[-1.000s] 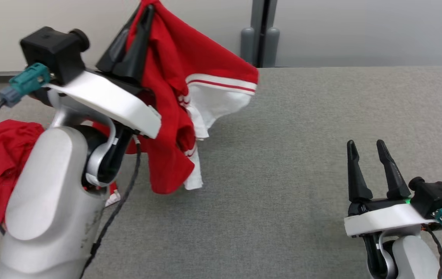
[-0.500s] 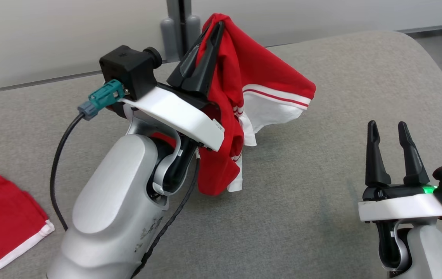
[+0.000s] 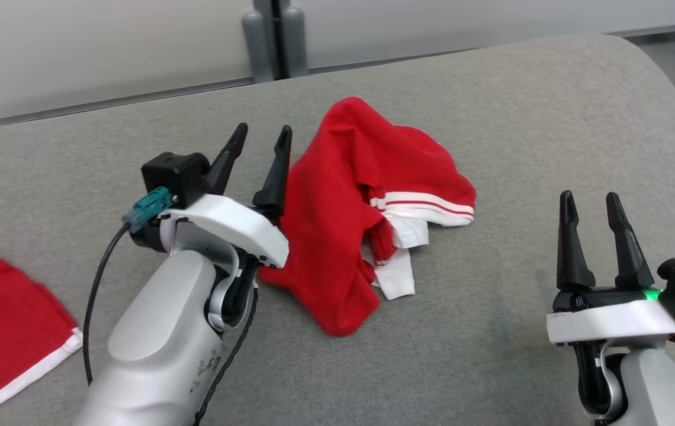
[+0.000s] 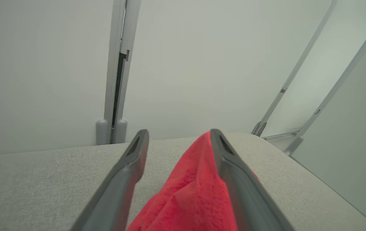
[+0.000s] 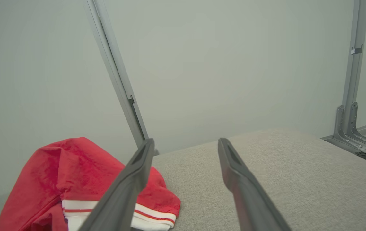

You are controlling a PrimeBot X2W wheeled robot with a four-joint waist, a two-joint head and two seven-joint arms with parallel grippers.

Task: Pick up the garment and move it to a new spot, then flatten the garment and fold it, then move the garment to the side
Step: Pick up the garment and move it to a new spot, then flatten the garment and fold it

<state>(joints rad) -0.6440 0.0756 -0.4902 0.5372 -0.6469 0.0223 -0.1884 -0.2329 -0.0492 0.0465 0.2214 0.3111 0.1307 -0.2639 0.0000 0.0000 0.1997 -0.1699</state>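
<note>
The left gripper stands with its jaws spread wide and clamps nothing. It sits just at the left side of the garment, and its near finger looks to be touching the red cloth. In the left wrist view the left gripper shows red fabric of the garment rising loosely in the gap, close against one finger and clear of the other.

The garment lies in a crumpled heap on the grey padded table. It is mostly red, with a white band carrying a thin red stripe along its right side and white folds tucked under it.

The right gripper rests well apart to the right of the garment, jaws wide and empty, fingers pointing away from the robot. The right wrist view shows the right gripper with the garment to its left.

A second red cloth with a white edge lies flat, well apart to the left of the garment. Beyond the garment, a grey post stands against the pale wall
</note>
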